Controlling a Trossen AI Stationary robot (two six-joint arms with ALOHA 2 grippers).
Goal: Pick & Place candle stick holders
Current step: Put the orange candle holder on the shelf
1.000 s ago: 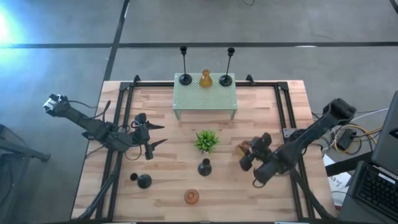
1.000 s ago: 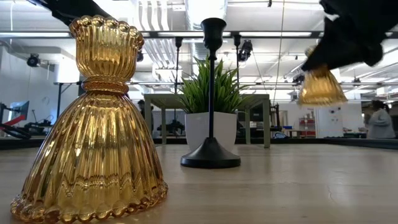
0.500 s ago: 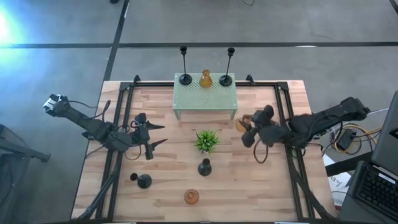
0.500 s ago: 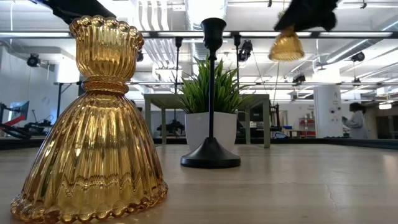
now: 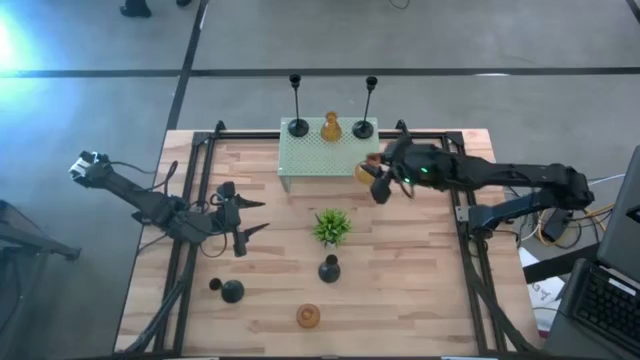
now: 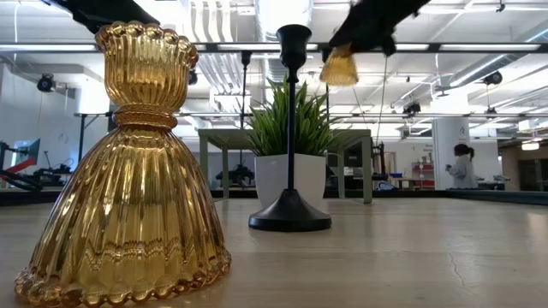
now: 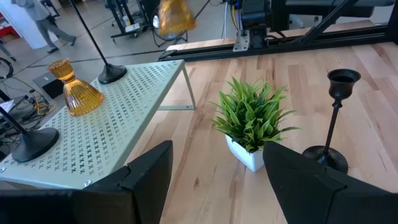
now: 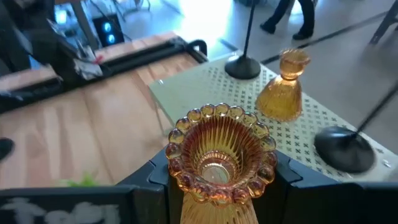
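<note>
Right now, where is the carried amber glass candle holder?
The ribbed amber glass candle holder hangs in the right hand, above the pale green perforated stand's right edge.

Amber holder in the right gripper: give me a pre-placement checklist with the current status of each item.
1. Right gripper grips the amber holder: ok.
2. Holder is carried above the table: ok.
3. Holder is over the green stand: at its right edge, not ok yet.
4. Free spot on the stand clear of the placed amber holder and two tall black holders: ok.
5. Left gripper is away from the stand: ok.
6. Height above the stand: cannot tell.
</note>
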